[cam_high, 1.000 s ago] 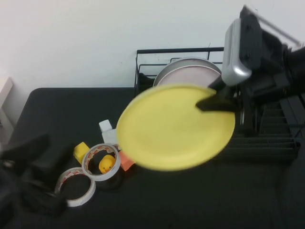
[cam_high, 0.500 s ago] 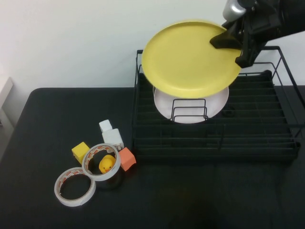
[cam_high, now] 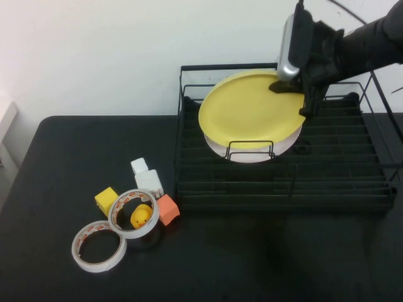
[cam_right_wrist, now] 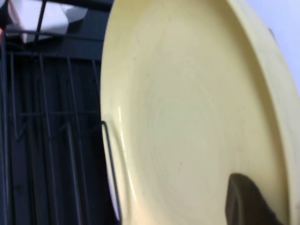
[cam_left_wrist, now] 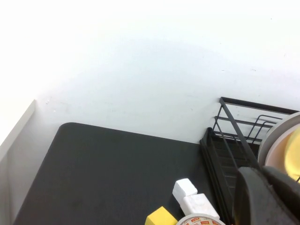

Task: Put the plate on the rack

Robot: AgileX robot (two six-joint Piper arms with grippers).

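The yellow plate (cam_high: 249, 113) is tilted on edge inside the black wire rack (cam_high: 340, 170), leaning over the pale pink plate (cam_high: 252, 153) that stands behind a wire loop. My right gripper (cam_high: 295, 94) is shut on the yellow plate's far right rim. In the right wrist view the plate (cam_right_wrist: 187, 117) fills the frame, with one dark fingertip (cam_right_wrist: 243, 199) on its face. My left gripper (cam_left_wrist: 262, 183) is out of the high view. Its wrist view shows its pads together, holding nothing, with the rack (cam_left_wrist: 225, 150) beyond.
On the black table left of the rack lie two tape rolls (cam_high: 97, 246) (cam_high: 133, 212), a small yellow toy (cam_high: 143, 217), a yellow cube (cam_high: 107, 200), an orange cube (cam_high: 167, 209) and white blocks (cam_high: 146, 176). A white wall stands behind.
My right gripper carried the yellow plate across through the air, then down into the rack in front of the pink plate. My left arm has left the high view.
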